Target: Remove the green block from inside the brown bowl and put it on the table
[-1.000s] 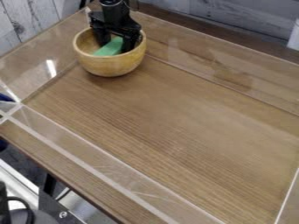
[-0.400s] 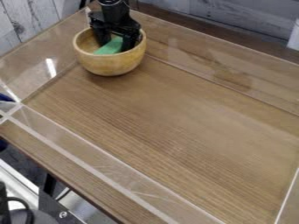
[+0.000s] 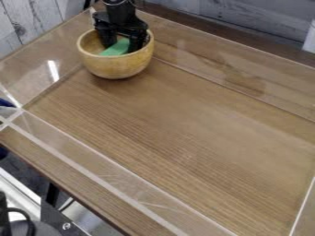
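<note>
- At the far left corner of the worktop [image 3: 185,138], I see the brown bowl [image 3: 117,63] standing upright on the wood-grain surface, close to the clear plastic wall [image 3: 50,32] at the back.
- Inside the bowl lies the green block [image 3: 118,50], bright against the paler inner surface; it has not left the bowl.
- My claw [image 3: 122,39] reaches steeply down into the bowl from above, its black fingers [image 3: 105,37] set wide on either side of the block.
- I cannot tell whether the fingers touch the block; nothing shows it lifted or gripped.
- The black arm [image 3: 114,11] above the claw runs out of the top edge of the view.
- The rest of the worktop, glossy and brown, stretches toward me, edged by clear plastic walls on the near and left sides.
</note>
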